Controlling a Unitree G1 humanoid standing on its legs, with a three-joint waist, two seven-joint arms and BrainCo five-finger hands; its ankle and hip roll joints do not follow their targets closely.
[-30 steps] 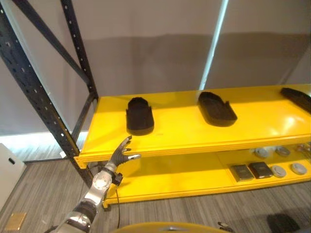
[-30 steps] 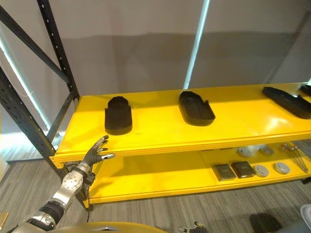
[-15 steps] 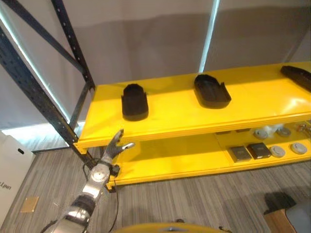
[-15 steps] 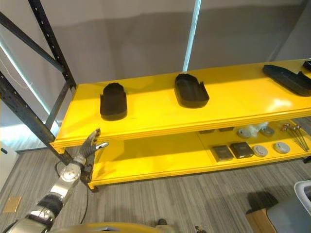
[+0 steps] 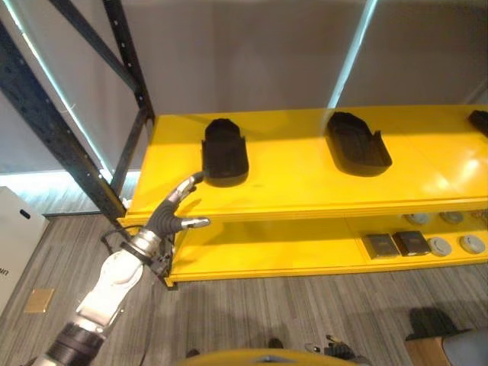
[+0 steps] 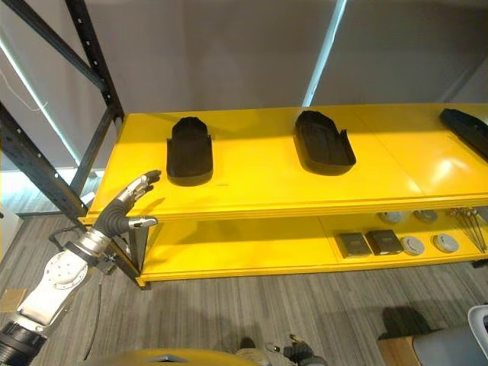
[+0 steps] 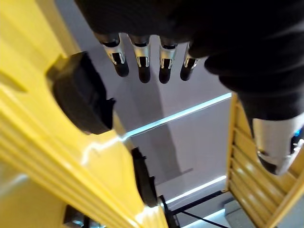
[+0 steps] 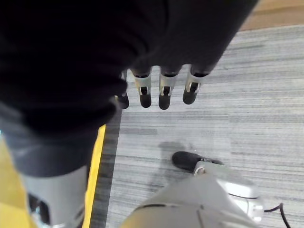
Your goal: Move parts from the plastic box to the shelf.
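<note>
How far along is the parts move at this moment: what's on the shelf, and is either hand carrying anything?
Done: two black parts, one and another, lie on the yellow shelf's top board, with a third at its far right end. In hand: nothing; the left hand hovers open by the shelf's front edge, the right hand open above the floor. How many parts remain cannot be told.

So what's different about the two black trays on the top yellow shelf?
The left black tray sits near the shelf's left end, close to the left hand; the right black tray sits further along, far from that hand. The left tray lies almost straight front to back, while the right tray is turned at a slant. The right tray has a notch in its side wall; the left tray shows one too. Both are dark, shallow, empty-looking and rest flat on the top shelf.
</note>
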